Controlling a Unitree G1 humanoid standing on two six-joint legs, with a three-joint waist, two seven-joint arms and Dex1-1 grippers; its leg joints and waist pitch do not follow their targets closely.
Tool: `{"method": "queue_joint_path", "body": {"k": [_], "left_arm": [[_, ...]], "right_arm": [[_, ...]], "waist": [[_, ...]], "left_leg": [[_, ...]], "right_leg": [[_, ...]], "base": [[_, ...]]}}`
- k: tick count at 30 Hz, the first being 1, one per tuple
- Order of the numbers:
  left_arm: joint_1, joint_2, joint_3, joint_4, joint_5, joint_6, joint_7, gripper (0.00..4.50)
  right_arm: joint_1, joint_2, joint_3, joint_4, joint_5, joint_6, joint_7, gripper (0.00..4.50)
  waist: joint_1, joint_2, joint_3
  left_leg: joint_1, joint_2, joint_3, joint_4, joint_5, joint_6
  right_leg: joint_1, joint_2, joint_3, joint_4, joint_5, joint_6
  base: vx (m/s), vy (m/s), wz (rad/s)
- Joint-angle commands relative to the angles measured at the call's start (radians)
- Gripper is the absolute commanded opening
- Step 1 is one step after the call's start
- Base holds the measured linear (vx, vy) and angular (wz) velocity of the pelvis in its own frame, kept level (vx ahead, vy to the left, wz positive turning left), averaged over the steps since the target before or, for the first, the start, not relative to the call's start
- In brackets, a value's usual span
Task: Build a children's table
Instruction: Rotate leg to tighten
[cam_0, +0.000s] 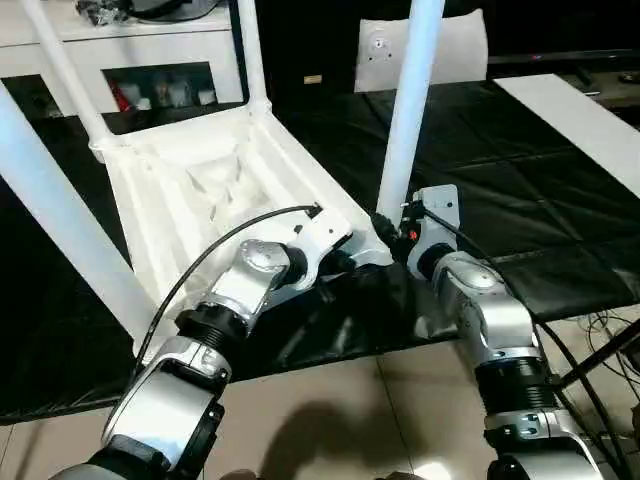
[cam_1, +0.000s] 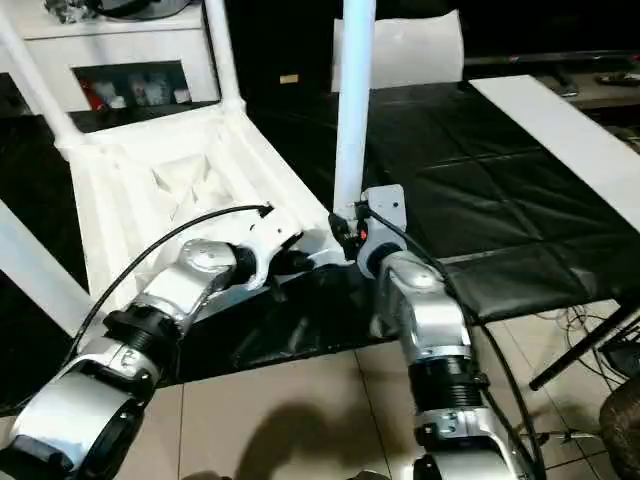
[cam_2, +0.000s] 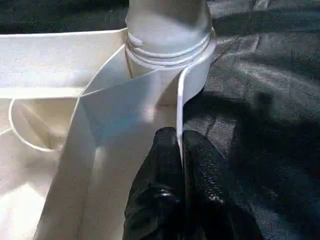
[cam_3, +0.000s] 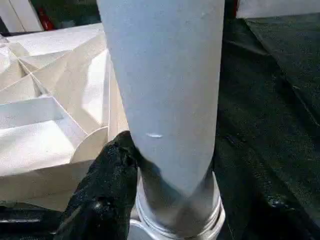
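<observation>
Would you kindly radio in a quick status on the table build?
Left gripper shut on tabletop rim by the near corner socket. Right gripper at the base of the leg standing in that socket; its grip unclear. Nothing in the way.

- The two eye views look forward and down from the head, over both forearms, at the upturned table top (cam_0: 190, 190).
- Both wrist views sit close to the same corner socket (cam_2: 170, 50) and its leg (cam_3: 165, 85), from opposite sides.
</observation>
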Motion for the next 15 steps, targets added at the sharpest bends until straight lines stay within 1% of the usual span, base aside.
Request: {"method": "queue_joint_path", "body": {"k": [1, 2, 3, 5, 6, 7, 8, 9, 10, 11, 12, 13, 15], "left_arm": [[-0.028, 0.012, 0.007, -0.038, 0.007, -0.044, 0.004, 0.0], [-0.019, 0.023, 0.001, -0.046, 0.003, -0.065, -0.03, 0.0], [-0.013, 0.031, -0.004, -0.052, 0.0, -0.081, -0.054, 0.0], [0.005, 0.059, -0.022, -0.068, -0.008, -0.123, -0.126, 0.0], [0.017, 0.081, -0.034, -0.079, -0.015, -0.145, -0.181, 0.0], [0.023, 0.092, -0.039, -0.084, -0.019, -0.155, -0.208, 0.0], [0.029, 0.106, -0.048, -0.089, -0.023, -0.18, -0.244, 0.0], [0.037, 0.127, -0.064, -0.093, -0.027, -0.21, -0.304, 0.0], [0.041, 0.142, -0.076, -0.095, -0.029, -0.228, -0.344, 0.0], [0.046, 0.159, -0.088, -0.095, -0.035, -0.261, -0.403, 0.0], [0.049, 0.169, -0.095, -0.095, -0.04, -0.281, -0.44, 0.0], [0.053, 0.177, -0.098, -0.102, -0.052, -0.284, -0.479, 0.0], [0.061, 0.188, -0.104, -0.115, -0.07, -0.288, -0.541, 0.0]], "right_arm": [[0.025, 0.02, 0.047, 0.006, 0.025, 0.007, 0.055, 2.75], [0.031, 0.005, 0.047, -0.001, 0.031, -0.009, 0.076, 2.75], [0.036, -0.005, 0.047, -0.007, 0.036, -0.021, 0.093, 2.88], [0.051, -0.041, 0.045, -0.026, 0.047, -0.055, 0.148, 3.07], [0.059, -0.074, 0.045, -0.036, 0.057, -0.072, 0.202, 3.15], [0.062, -0.089, 0.045, -0.04, 0.061, -0.08, 0.229, 3.15], [0.065, -0.11, 0.044, -0.043, 0.066, -0.091, 0.263, 3.31], [0.067, -0.145, 0.048, -0.045, 0.078, -0.095, 0.327, 3.31], [0.069, -0.173, 0.056, -0.047, 0.086, -0.093, 0.382, 3.54], [0.071, -0.209, 0.071, -0.051, 0.097, -0.093, 0.458, 3.54], [0.073, -0.233, 0.081, -0.053, 0.104, -0.093, 0.507, 3.54], [0.077, -0.258, 0.094, -0.063, 0.123, -0.087, 0.577, 3.54], [0.08, -0.292, 0.114, -0.071, 0.147, -0.082, 0.67, 3.54]], "waist": [[0.005, -0.003, -0.072], [0.005, -0.004, -0.072], [0.005, -0.006, -0.072], [0.005, -0.006, -0.071], [0.005, -0.005, -0.071], [0.006, -0.005, -0.073], [0.008, -0.003, -0.073], [0.011, -0.003, -0.072], [0.013, -0.004, -0.07], [0.015, -0.003, -0.071], [0.022, -0.002, -0.071], [0.028, -0.005, -0.07], [0.04, -0.003, -0.07]], "left_leg": [[-0.002, -0.002, 0.012, -0.05, -0.079, 0.076], [-0.002, -0.002, 0.013, -0.05, -0.082, 0.078], [-0.001, -0.001, 0.013, -0.05, -0.087, 0.083], [-0.001, 0.0, 0.014, -0.049, -0.09, 0.09], [-0.001, 0.001, 0.014, -0.049, -0.092, 0.092], [0.0, 0.002, 0.014, -0.047, -0.078, 0.1], [0.002, 0.004, 0.014, -0.047, -0.08, 0.103], [0.002, 0.004, 0.014, -0.048, -0.095, 0.107], [0.003, 0.007, 0.016, -0.048, -0.109, 0.106], [0.005, 0.007, 0.016, -0.048, -0.112, 0.104], [0.007, 0.008, 0.016, -0.048, -0.122, 0.106], [0.006, 0.01, 0.017, -0.048, -0.125, 0.107], [0.007, 0.014, 0.018, -0.046, -0.118, 0.107]], "right_leg": [[0.074, -0.038, 0.04, -0.062, 0.024, -0.24], [0.074, -0.038, 0.04, -0.062, 0.022, -0.241], [0.076, -0.039, 0.04, -0.062, 0.016, -0.243], [0.075, -0.039, 0.041, -0.063, 0.018, -0.246], [0.075, -0.04, 0.041, -0.063, 0.019, -0.248], [0.075, -0.039, 0.042, -0.057, 0.051, -0.258], [0.073, -0.039, 0.042, -0.057, 0.056, -0.263], [0.073, -0.04, 0.041, -0.059, 0.044, -0.267], [0.071, -0.04, 0.042, -0.06, 0.03, -0.269], [0.07, -0.04, 0.042, -0.058, 0.028, -0.271], [0.07, -0.039, 0.042, -0.059, 0.02, -0.271], [0.071, -0.039, 0.042, -0.057, 0.018, -0.27], [0.068, -0.041, 0.042, -0.053, 0.028, -0.275]], "base": [[0.0, 0.0, 0.0], [0.0, 0.0, 0.0], [0.0, 0.0, 0.0], [0.0, 0.0, 0.0], [0.0, 0.0, 0.0], [0.0, 0.0, 0.0], [0.0, 0.0, 0.0], [0.0, 0.0, 0.0], [0.0, 0.0, 0.0], [0.0, 0.0, 0.0], [0.0, 0.0, 0.0], [0.0, 0.0, 0.0], [0.0, 0.0, 0.0]]}}
